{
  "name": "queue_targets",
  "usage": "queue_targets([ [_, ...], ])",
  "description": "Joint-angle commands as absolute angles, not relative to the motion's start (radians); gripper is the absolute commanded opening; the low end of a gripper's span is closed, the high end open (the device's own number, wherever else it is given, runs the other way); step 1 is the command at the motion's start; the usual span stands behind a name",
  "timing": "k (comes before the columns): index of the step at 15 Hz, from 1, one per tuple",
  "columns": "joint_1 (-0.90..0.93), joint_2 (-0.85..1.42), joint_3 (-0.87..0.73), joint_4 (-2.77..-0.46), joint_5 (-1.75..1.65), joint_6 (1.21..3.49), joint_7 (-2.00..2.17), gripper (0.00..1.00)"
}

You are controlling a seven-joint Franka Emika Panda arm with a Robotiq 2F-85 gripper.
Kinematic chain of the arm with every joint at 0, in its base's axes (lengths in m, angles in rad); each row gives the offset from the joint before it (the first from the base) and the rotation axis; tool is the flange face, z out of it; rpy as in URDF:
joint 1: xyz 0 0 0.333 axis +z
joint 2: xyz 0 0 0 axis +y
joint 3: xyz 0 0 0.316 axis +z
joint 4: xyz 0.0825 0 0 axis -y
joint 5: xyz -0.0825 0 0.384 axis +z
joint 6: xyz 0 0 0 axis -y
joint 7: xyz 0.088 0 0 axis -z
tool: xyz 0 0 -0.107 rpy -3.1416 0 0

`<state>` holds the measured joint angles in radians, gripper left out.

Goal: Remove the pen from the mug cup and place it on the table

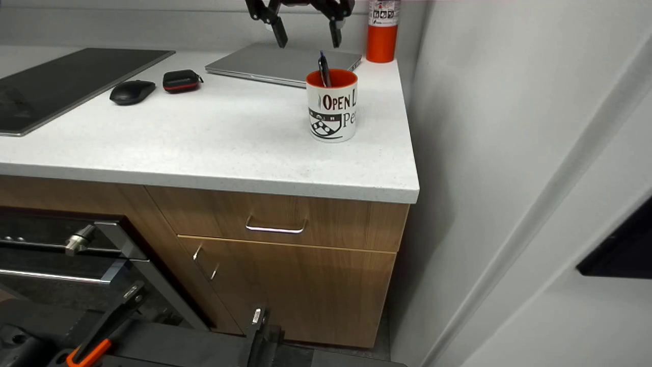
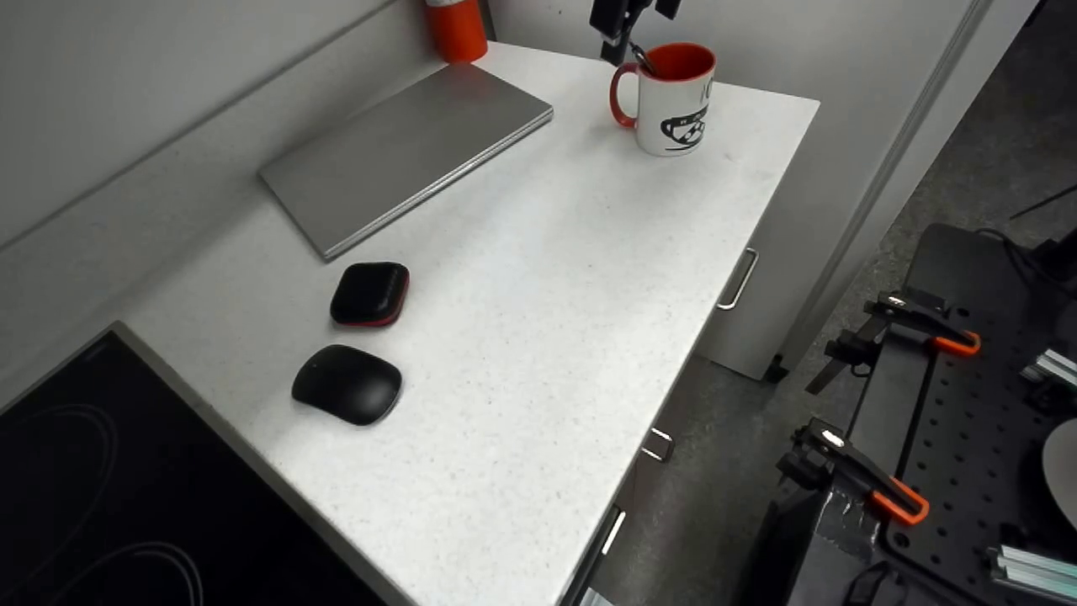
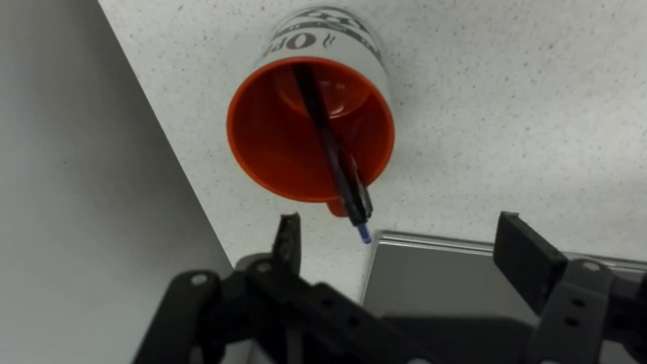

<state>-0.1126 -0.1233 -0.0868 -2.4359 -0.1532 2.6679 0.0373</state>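
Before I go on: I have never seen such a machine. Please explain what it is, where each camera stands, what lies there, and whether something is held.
This is a robot arm; you mainly see its black fingers. They stand apart and hold nothing. Two pictures come from cameras outside the robot, looking over the white countertop. The third, from its wrist, looks down into the mug, where a dark pen leans. On the countertop are also a closed laptop, a computer mouse, a small black case with a red edge and an orange-red cylinder. A black cooktop lies beside them.
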Motion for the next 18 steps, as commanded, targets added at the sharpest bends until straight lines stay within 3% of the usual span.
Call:
queue_targets([
  [1, -0.118, -0.088, -0.113, -2.429, -0.101, 2.770, 0.010, 1.00],
  [16, -0.111, -0.032, -0.118, -2.439, -0.016, 2.825, -0.025, 1.00],
  [17, -0.110, -0.032, -0.118, -2.439, -0.011, 2.825, -0.025, 0.75],
  [18, -0.110, -0.030, -0.118, -2.439, -0.005, 2.828, -0.029, 0.74],
])
